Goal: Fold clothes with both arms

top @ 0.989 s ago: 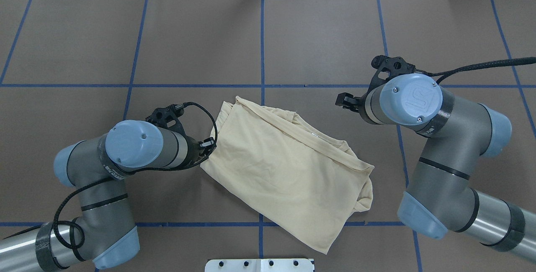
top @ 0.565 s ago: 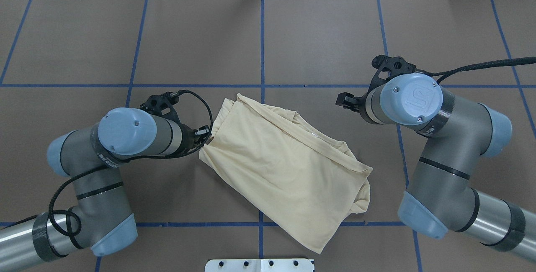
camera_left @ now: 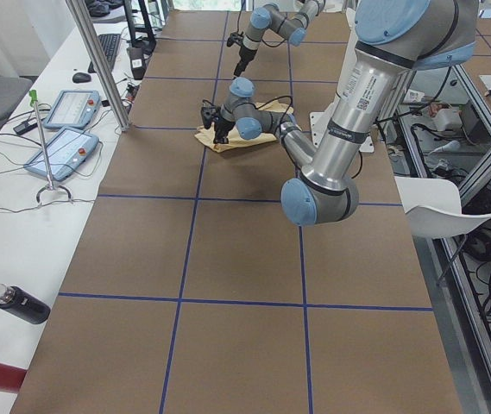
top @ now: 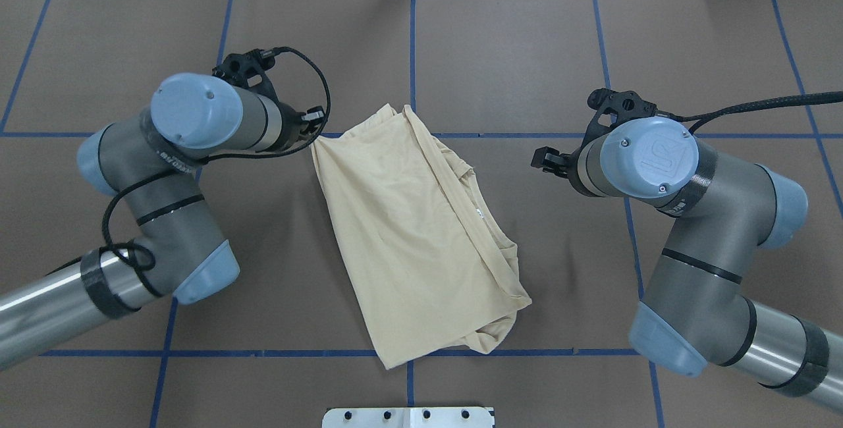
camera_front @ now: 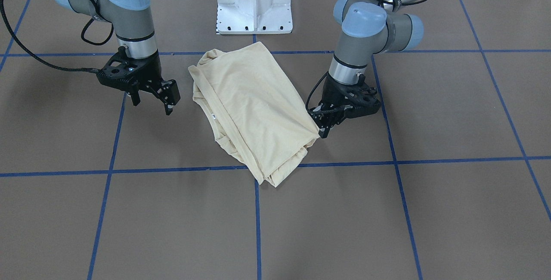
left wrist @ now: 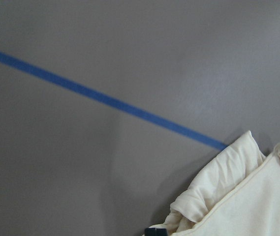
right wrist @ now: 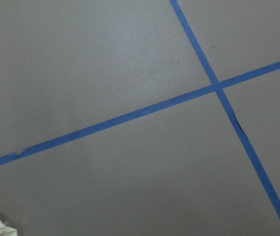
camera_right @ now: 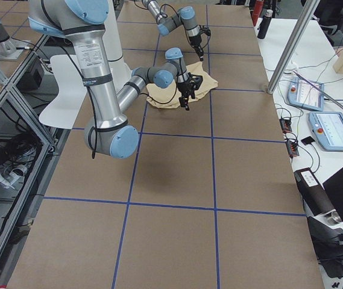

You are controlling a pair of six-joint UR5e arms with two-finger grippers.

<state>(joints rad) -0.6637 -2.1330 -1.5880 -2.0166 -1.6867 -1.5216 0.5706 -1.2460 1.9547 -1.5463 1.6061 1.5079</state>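
shirt (top: 408, 237) lies folded, cream-yellow, slanted, corner pinched by left gripper (camera_front: 323, 128).

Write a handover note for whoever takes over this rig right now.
Left gripper shut on a corner of the shirt, raised above the table.
Right gripper open, empty, clear of the shirt.
The shirt lies mid-table, askew to the blue lines.
Done: folded into a rough oblong bundle.
Left: probably squaring it up, perhaps a last fold.
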